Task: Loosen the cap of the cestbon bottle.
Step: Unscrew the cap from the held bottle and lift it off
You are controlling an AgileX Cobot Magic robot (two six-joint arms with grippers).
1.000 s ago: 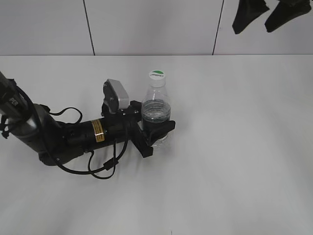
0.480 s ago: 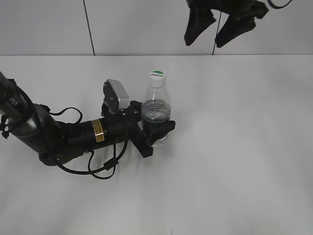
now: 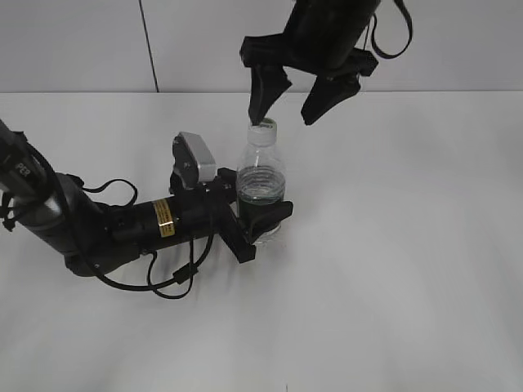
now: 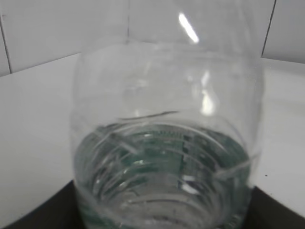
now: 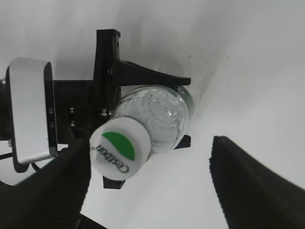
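The cestbon bottle (image 3: 261, 184) stands upright on the white table, clear with water low down. My left gripper (image 3: 260, 222) is shut on its lower body; the left wrist view is filled by the bottle (image 4: 167, 143). The white cap (image 3: 264, 126) with a green mark sits on the neck. My right gripper (image 3: 286, 114) hangs open just above it, its left finger (image 3: 263, 90) close over the cap, its right finger (image 3: 327, 98) off to the right. In the right wrist view the cap (image 5: 119, 148) lies near the left finger (image 5: 47, 191), with the right finger (image 5: 257, 181) far away.
The left arm (image 3: 122, 224) lies across the table's left side with a loose black cable (image 3: 176, 282) beside it. A white tiled wall (image 3: 204, 41) stands behind the table.
My right gripper has come down from the top right towards the left, and now hangs open just above the cap. The bottle and left gripper have not moved.
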